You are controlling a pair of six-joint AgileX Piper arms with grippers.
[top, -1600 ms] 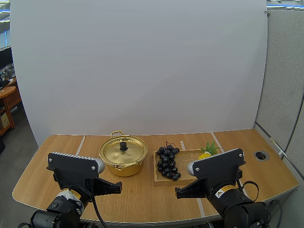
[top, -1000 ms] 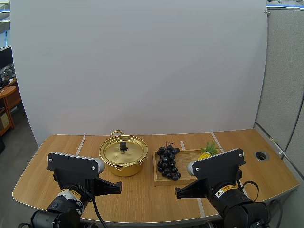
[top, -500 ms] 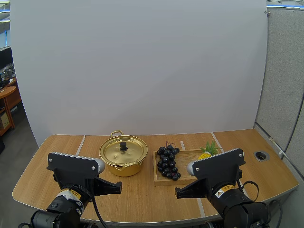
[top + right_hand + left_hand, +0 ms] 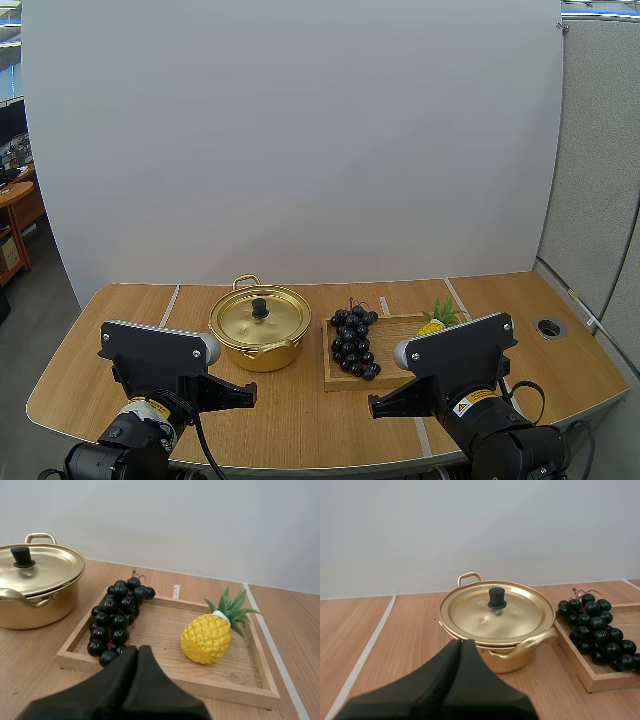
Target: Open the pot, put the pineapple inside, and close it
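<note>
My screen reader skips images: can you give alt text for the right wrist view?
A pineapple lies beside a bunch of grapes in a wooden tray. The shut right gripper points toward the tray; a lidded gold pot stands beside it.

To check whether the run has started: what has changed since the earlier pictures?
Nothing visibly changed. The left gripper and right gripper stay shut and hold nothing, the lid is on the pot, the pineapple and grapes lie on the wooden tray.

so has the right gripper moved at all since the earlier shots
No. In the high view the right gripper sits in the same place, just short of the tray, as in every earlier shot.
</note>
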